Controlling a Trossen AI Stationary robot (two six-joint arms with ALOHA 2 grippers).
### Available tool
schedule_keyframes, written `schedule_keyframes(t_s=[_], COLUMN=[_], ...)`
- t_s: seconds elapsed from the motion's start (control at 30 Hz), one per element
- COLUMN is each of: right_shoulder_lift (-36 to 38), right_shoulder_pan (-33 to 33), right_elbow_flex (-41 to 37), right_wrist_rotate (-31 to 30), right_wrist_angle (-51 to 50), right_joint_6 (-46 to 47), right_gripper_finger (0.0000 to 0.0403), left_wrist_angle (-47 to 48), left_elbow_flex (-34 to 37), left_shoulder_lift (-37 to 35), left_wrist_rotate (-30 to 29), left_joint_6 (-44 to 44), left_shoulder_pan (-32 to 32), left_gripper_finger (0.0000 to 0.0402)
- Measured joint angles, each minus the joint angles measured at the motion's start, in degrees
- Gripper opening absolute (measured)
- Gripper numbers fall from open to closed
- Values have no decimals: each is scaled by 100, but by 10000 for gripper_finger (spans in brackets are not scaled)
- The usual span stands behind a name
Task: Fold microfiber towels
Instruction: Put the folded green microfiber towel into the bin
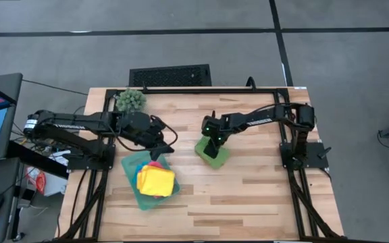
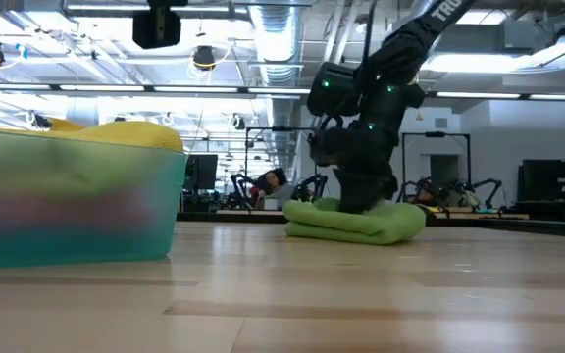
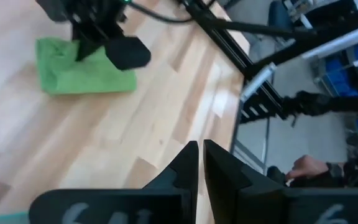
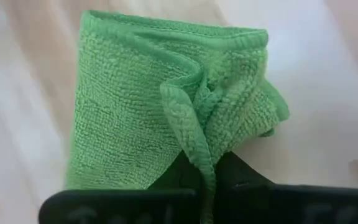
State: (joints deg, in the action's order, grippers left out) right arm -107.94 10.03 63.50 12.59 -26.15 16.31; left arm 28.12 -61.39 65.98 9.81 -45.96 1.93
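**A:** Where do we stand with the green microfiber towel (image 1: 212,151)?

**B:** It lies folded on the bare wood of the worktop (image 1: 248,196), near the middle, a soft thick pad with rounded edges. Our right claw (image 4: 209,171) is down on it, and in the right wrist view the fingers are pinched on a raised pleat of the cloth at one edge.

**A:** And the other arm?

**B:** Our left claw (image 3: 201,163) hangs above the worktop with its fingers pressed together, holding nothing. It sits beside the translucent teal tray (image 1: 131,183), where the yellow towel (image 1: 156,181) lies folded on top, a strip of pink just showing under it.

**A:** How do we think the green one will handle?

**B:** Light and limp, we'd judge. The looped pile looks grippy, so it shouldn't slip, but the layers may slide apart or sag open if lifted by one ply. Taking the whole folded edge, all layers together, seems the safer hold.
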Motion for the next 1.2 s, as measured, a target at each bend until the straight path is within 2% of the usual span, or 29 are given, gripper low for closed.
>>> schedule_keyframes(t_s=[0.17, 0.43, 0.63, 0.83, 1.07, 1.2], right_shoulder_lift=[481, 824, 780, -94, -1459, -1904], right_shoulder_pan=[-152, -935, -1650, -1954, -1993, -1926], right_elbow_flex=[245, 647, 1440, 2275, 3576, 4082], right_wrist_rotate=[53, -48, -683, -790, -358, -195], right_wrist_angle=[375, 1470, 1733, 2343, 2195, 2234], right_joint_6=[875, 2702, 3320, 3625, 3735, 3839], right_gripper_finger=[21, 21, 21, 21, 21, 27], left_wrist_angle=[-24, 312, 788, 1033, 1362, 1555], left_elbow_flex=[-2, -1, 0, -2, 0, 0], left_shoulder_lift=[-112, -594, -1101, -1599, -2059, -2245], left_wrist_rotate=[58, -483, -812, -1114, -1411, -1600], left_joint_6=[-173, -372, -487, -535, -532, -580], left_shoulder_pan=[334, 850, 1151, 1296, 1344, 1360], left_gripper_finger=[16, 16, 16, 16, 16, 16])
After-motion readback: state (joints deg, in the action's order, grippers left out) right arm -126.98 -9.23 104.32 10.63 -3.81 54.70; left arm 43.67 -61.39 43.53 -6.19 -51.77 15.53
